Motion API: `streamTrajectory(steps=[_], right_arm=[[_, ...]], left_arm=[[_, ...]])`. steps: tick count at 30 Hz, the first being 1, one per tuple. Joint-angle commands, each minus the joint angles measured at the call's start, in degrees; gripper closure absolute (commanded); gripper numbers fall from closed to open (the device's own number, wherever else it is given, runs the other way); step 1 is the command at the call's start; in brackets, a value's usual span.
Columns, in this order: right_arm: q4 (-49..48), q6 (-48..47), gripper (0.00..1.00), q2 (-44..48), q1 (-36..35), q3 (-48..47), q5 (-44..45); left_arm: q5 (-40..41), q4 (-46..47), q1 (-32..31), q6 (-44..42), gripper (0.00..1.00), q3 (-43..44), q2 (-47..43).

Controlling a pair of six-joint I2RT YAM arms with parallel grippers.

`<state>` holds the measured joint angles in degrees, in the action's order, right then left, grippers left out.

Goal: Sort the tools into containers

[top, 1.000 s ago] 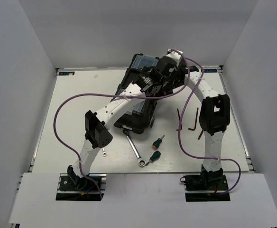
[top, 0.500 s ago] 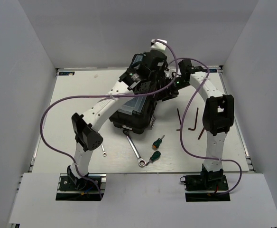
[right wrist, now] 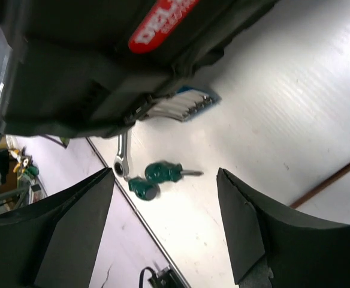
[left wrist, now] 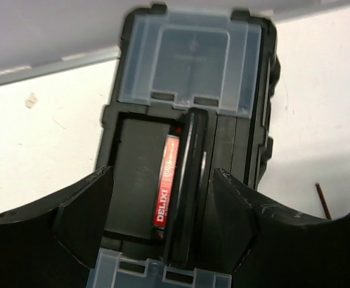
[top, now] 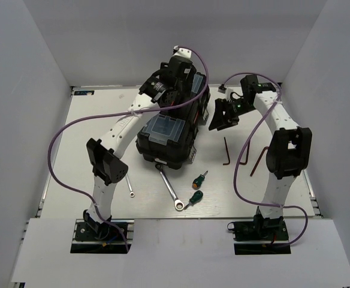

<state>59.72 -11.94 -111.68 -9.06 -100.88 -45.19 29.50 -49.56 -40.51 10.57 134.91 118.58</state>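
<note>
Bright, even light; soft shadows; 2 wrist views blurry.

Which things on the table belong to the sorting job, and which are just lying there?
Job:
- toolbox
- longer wrench
- short wrench
- green-handled screwdrivers
- hex keys

Lying about:
- blue bit strip at the toolbox's edge, possibly a spare tool
- brown scuff mark

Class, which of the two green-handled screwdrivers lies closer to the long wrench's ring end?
The stubby green-handled screwdriver nearer the arm bases; it lies beside the long silver metal wrench's ring end, while the other screwdriver sits farther away.
</note>
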Motion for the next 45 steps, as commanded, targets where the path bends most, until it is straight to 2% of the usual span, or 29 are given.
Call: streamTrajectory(steps=[1,4,10,12,13,15,18,21,24,27,28,29,30,31,36,40,45], right_arm=[[3.82,-3.61,0.25,2.52,0.97,1.47,-1.39],[4.0,-3.52,0.25,2.69,1.59,2.0,-1.57],[4.0,-2.91,0.25,2.52,2.12,2.88,-1.74],[4.08,-2.91,0.25,2.61,2.2,2.97,-1.75],[4.08,-2.91,0.25,2.61,2.2,2.88,-1.83],[4.17,-2.82,0.25,2.87,2.29,3.23,-1.92],[3.91,-2.91,0.25,3.22,2.29,3.94,-2.01],[3.65,-2.91,0.25,3.57,2.38,4.64,-2.01],[3.12,-2.73,0.25,3.49,2.64,4.73,-2.18],[3.12,-2.38,0.25,3.31,2.64,4.38,-2.18],[3.03,-2.38,0.25,3.13,2.64,4.2,-2.27],[3.03,-2.38,0.25,3.13,2.64,4.2,-2.27],[3.12,-2.29,0.25,2.87,2.64,4.11,-2.27],[2.94,-2.21,0.25,2.78,2.56,4.03,-2.36],[1.63,-0.98,0.26,2.61,2.55,4.2,-1.83],[-0.22,-0.18,0.26,2.08,2.64,3.68,-2.09],[-0.4,-0.18,0.18,0.06,2.64,0.17,-2.01]], left_arm=[[-6.81,-3.0,1.04,0.15,0.22,2.46,0.33],[-9.72,-3.0,1.05,0.68,0.22,2.46,0.86],[-7.18,-3.53,1.05,0.68,0.22,-1.3,2.08],[-5.51,-3.53,1.58,0.68,0.27,-1.93,2.09],[-4.89,-3.0,1.58,0.68,0.34,-1.93,2.79],[-4.01,-3.0,1.58,-0.01,0.4,-1.24,3.5],[-2.6,-3.0,1.58,-0.72,0.41,-0.44,4.9],[-1.38,-3.0,1.58,-1.25,0.49,-0.44,5.42],[-0.85,-3.0,1.58,-1.87,0.5,-0.96,5.43],[-0.84,-3.0,1.58,-1.87,0.62,-0.97,5.43],[-0.84,-3.0,1.58,-1.87,0.76,-0.97,5.43],[-0.84,-3.0,1.58,-1.87,0.83,-0.97,5.43],[-0.84,-3.0,1.58,-1.87,0.94,-0.1,5.43],[-0.84,-3.0,1.58,-1.87,0.99,0.61,5.43],[-4.35,-1.69,1.58,0.58,1.0,4.48,4.82],[-9.53,0.68,4.46,7.0,1.0,3.96,2.79],[-18.23,5.17,9.39,16.05,1.0,1.93,-0.54]])
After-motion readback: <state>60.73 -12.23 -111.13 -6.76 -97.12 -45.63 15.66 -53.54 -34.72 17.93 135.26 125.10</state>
